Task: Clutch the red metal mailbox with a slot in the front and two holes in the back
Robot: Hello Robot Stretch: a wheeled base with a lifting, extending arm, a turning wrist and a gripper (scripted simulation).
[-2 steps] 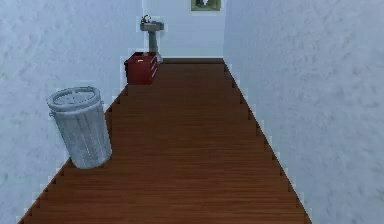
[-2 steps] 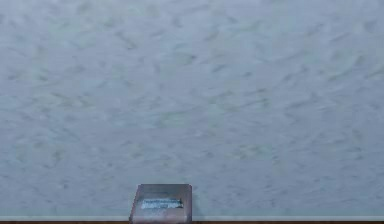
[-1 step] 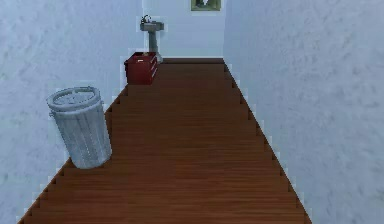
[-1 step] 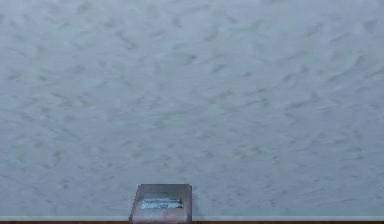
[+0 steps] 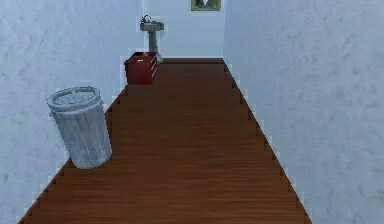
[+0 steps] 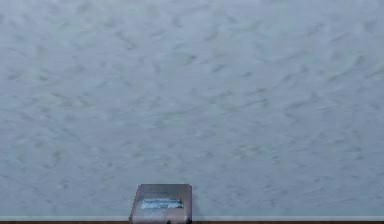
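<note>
End effector: can't tell whether released, clenched or grasping. In the arm side view a squat dull grey-brown block [image 6: 163,200] sits at the bottom edge, probably the arm's near end. Behind it is the pale blue-grey textured wall [image 6: 200,90].

Forward view, near to far:
- dark brown wood plank floor [image 5: 190,150], a corridor running ahead
- grey ribbed metal trash can with lid [image 5: 80,125] close by, against the left wall
- red boxy metal mailbox [image 5: 141,67] on the floor at the corridor's far end, left side, just beside a white pedestal sink [image 5: 151,35]
- small framed picture [image 5: 206,4] on the end wall

Slot and holes are too small to make out.

Progress, as I judge it: target located, nothing else done. Left to do:
- drive down the corridor past the trash can
- turn the arm side toward the mailbox
- extend and grasp
</note>
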